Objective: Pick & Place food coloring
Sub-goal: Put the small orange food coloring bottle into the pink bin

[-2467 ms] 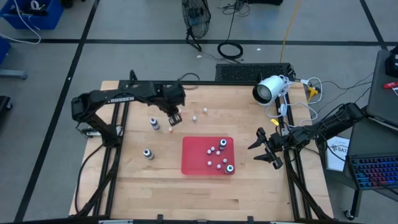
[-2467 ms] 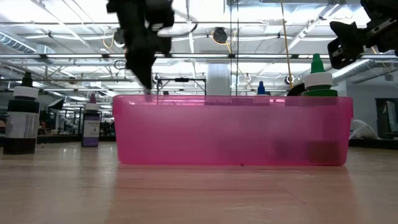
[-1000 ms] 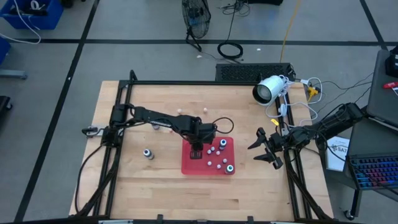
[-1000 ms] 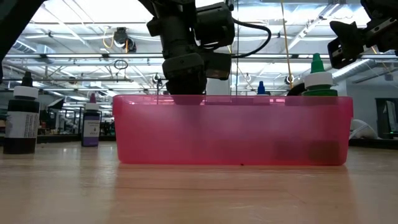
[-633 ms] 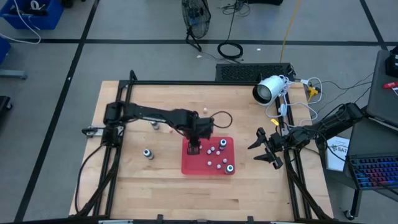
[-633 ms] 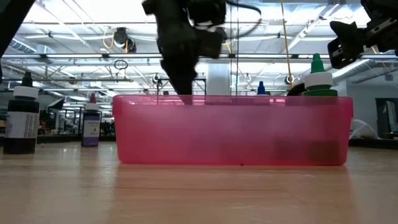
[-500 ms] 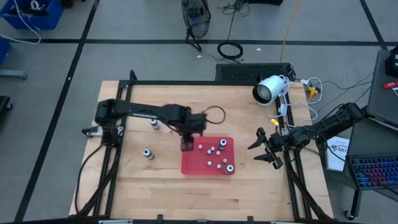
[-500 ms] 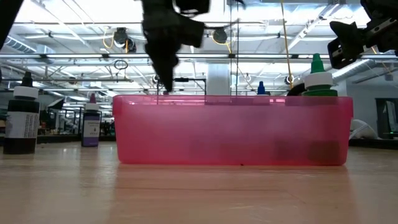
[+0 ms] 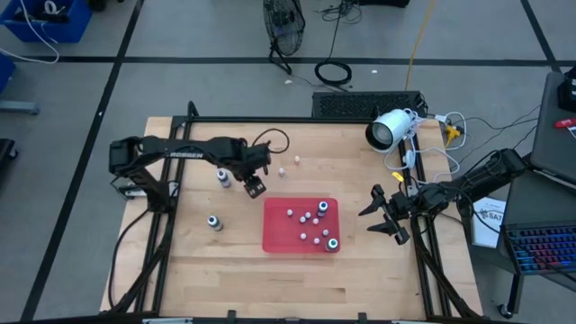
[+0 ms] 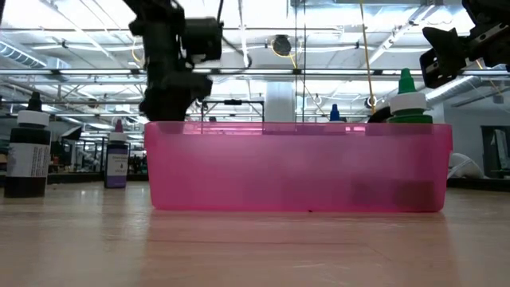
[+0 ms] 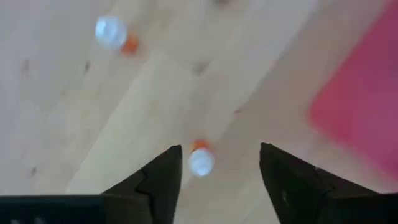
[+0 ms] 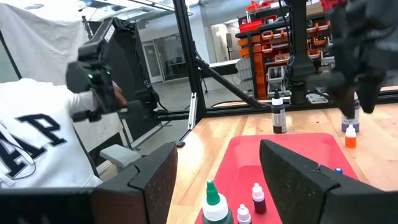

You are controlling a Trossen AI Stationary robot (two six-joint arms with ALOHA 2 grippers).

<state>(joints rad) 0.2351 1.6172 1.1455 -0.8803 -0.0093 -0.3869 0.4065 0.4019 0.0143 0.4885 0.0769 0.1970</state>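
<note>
The left gripper [image 9: 255, 186], fingers spread and empty, hovers over a blurred white-capped orange bottle [image 11: 200, 159] beside the red rectangular plastic tray [image 9: 277, 231]. Right gripper [image 9: 385, 216] waits, spread.

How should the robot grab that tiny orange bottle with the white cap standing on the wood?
Probably from straight above. The tiny orange bottle with the white cap stands upright on the wooden table, between the open fingers of the left gripper. Pinching across its narrow orange body, not the tapering tip, looks the surest hold. The right gripper waits by the table's edge.
</note>
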